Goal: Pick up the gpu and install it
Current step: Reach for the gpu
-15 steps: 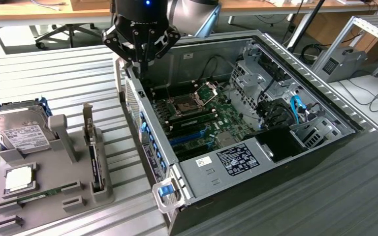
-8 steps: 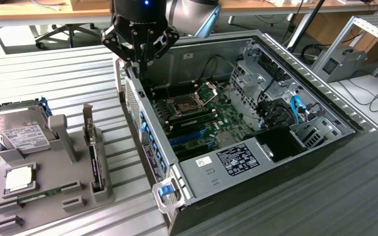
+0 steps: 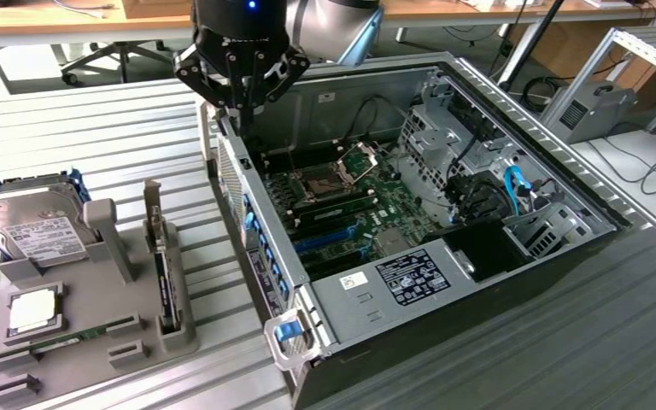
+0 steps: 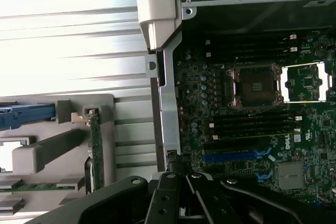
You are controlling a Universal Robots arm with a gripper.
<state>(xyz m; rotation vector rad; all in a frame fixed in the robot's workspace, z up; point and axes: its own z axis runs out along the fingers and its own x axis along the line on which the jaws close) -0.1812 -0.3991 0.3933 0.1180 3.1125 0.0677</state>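
Gripper [image 3: 240,107] clenched, nothing between the fingers; it hangs over the rear corner of the open computer case [image 3: 305,295]. The gpu [image 3: 165,278] stands on edge in a slot of the grey holder [image 3: 180,337], on the exterior view's left, beside the case and well apart from the gripper [image 4: 181,198].

The gpu [image 3: 166,286] is a thin green card standing upright on its long edge in 1 slot of the grey holder [image 3: 112,226]. It is seen almost edge-on, so its 2 faces are mostly hidden. Its silver metal bracket [image 3: 153,205] rises at the far end, and the card runs from there toward the holder's near side. The card stands on the exterior view's left of the open computer case [image 3: 362,295], near its side wall but not touching it.
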